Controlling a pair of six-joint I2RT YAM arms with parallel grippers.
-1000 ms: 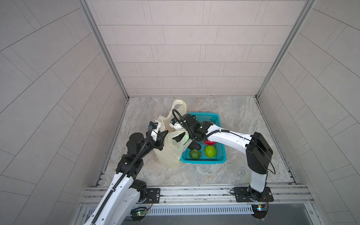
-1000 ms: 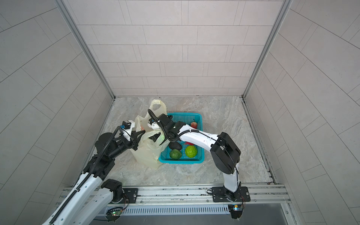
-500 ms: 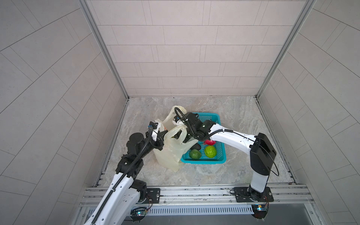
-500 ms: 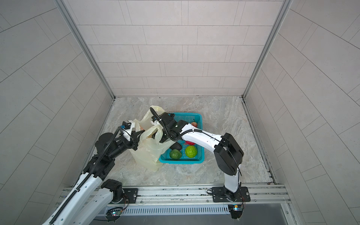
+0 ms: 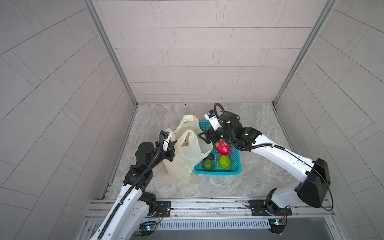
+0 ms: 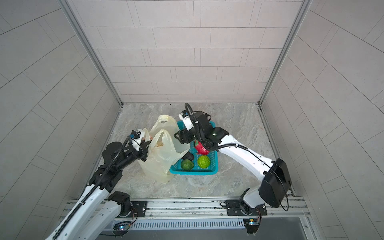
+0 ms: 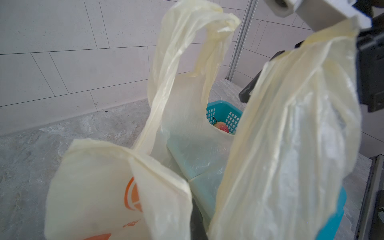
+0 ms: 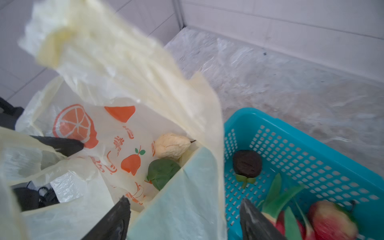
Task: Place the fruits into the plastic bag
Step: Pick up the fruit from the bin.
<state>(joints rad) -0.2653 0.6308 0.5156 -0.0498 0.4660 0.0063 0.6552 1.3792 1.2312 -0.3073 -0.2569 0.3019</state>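
The pale-yellow plastic bag (image 5: pixel 187 158) stands against the left side of the teal basket (image 5: pixel 235 166), with both handles up. My left gripper (image 5: pixel 171 150) is shut on the bag's left rim; one dark finger (image 7: pixel 197 220) shows behind the film. My right gripper (image 8: pixel 185 201) is open above the bag's right wall, which lies between the spread fingers. Inside the bag lie a cream bumpy fruit (image 8: pixel 171 145) and a dark green one (image 8: pixel 163 173). The basket holds a dragon fruit (image 5: pixel 222 146), a blackish oval (image 5: pixel 211 156), a dark green oval (image 5: pixel 208 164) and a bumpy light green ball (image 5: pixel 224 161).
A small red-yellow fruit (image 7: pixel 222 126) sits in the basket's far corner. Tiled walls close in the marble floor (image 5: pixel 259 128) on three sides, and a metal rail (image 5: pixel 207 205) runs along the front.
My right gripper has opened wider and drawn back from over the bag's mouth toward the basket. The bag's near handle now stands free. The left arm has kept its hold.
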